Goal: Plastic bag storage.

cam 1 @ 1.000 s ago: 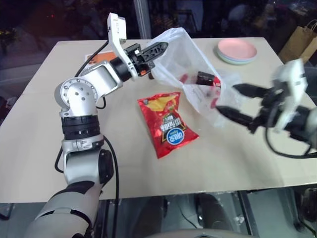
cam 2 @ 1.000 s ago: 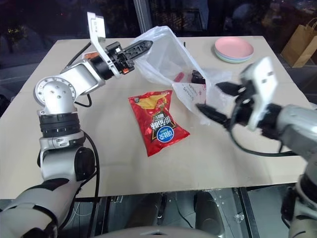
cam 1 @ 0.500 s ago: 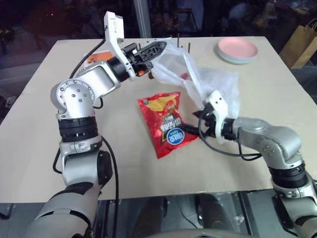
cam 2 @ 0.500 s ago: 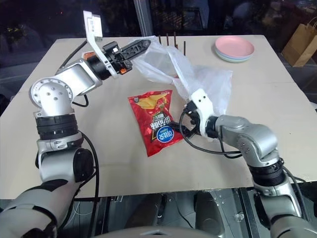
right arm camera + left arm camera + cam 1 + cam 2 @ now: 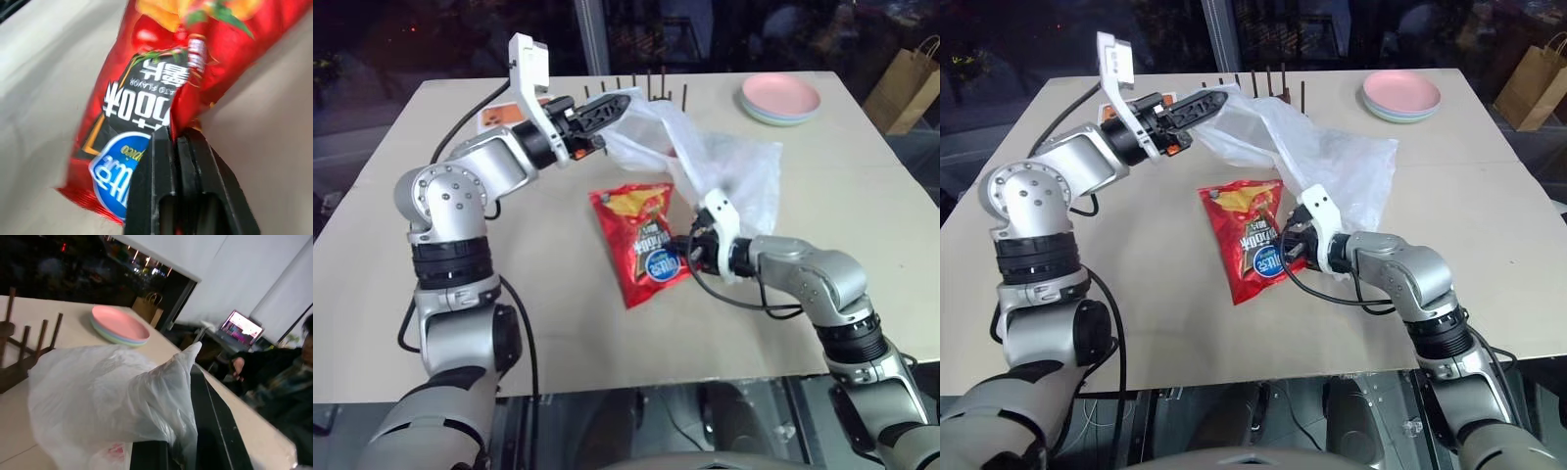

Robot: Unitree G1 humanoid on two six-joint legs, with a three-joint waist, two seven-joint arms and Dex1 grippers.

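Note:
The plastic bag (image 5: 710, 162) is a translucent whitish sack, lifted at one end and slumped on the table at the other. My left gripper (image 5: 607, 106) is shut on its raised edge, which the left wrist view shows pinched between the black fingers (image 5: 215, 431) with the bag (image 5: 107, 396) billowing ahead. A glossy red chip packet (image 5: 641, 240) lies on the table just in front of the bag. My right gripper (image 5: 683, 250) is shut on the packet's right edge, and the right wrist view shows the packet (image 5: 161, 88) clamped at the fingertips of that gripper (image 5: 177, 139).
Stacked pink plates (image 5: 780, 98) sit at the far right of the table, and a wooden peg rack (image 5: 646, 86) stands behind the bag. A brown paper bag (image 5: 911, 83) is beyond the table's right edge. A seated person (image 5: 279, 382) and a laptop (image 5: 240, 325) are off to the side.
My right gripper, open beside the bag a second ago, has come down and left to the chip packet and shut on its edge. The left gripper still holds the bag, shifted slightly left.

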